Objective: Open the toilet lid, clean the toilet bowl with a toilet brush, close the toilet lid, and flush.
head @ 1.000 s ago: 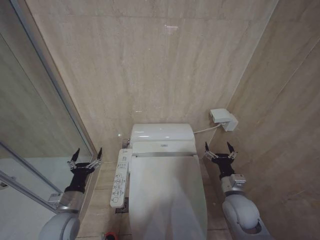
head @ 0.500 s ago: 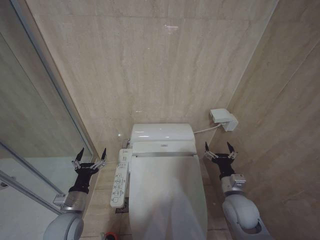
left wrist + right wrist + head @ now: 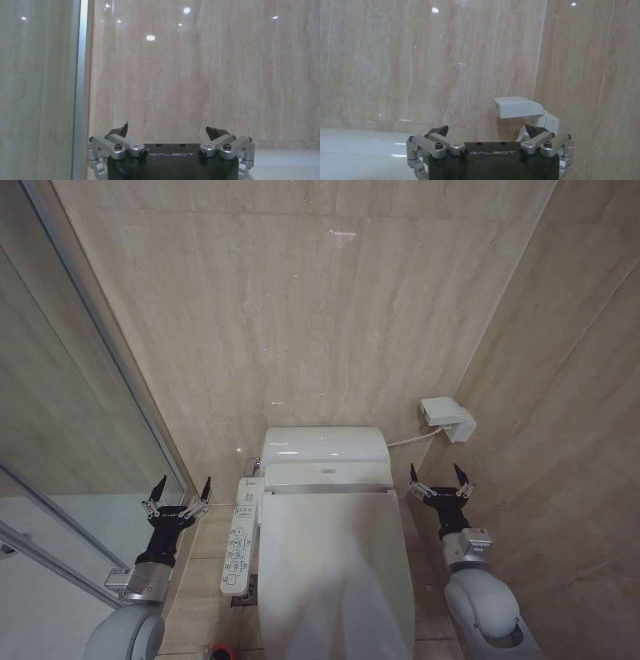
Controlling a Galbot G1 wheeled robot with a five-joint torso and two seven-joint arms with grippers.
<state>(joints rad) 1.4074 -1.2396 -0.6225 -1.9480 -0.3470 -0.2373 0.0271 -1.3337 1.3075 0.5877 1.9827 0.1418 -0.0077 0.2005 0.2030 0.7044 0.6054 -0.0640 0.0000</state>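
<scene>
Since a second ago the black two-fingered left gripper (image 3: pixel 180 492) has drifted toward the toilet and a little lower; over the last half second it barely shifts. Fingers spread wide, holding nothing. It hangs beside the grey-framed glass shower partition (image 3: pixel 120 395), with the long white button panel (image 3: pixel 240 535) just to its inner side.

Black two-fingered right gripper (image 3: pixel 435 480) is unchanged, fingers spread, empty, poised off the far flank of the toilet and below the small white wall box (image 3: pixel 447 418).

Large white oval plastic toilet lid (image 3: pixel 335 570) lies shut between the two grippers, lower than both. White ceramic toilet bowl is covered by it, so nothing of the basin can be judged.

Risks, as a judgement: the left gripper sits close to the glass and to the panel; a careless swing inward could knock buttons or scrape the frame. A smooth lid offers poor purchase, so a lift by the rim could slip.

Hard to make out: the lid's front edge is cut off at the frame bottom, no strap loop discernible. A red speck (image 3: pixel 220 651) at the floor edge may be the brush base; too little shows to say.
</scene>
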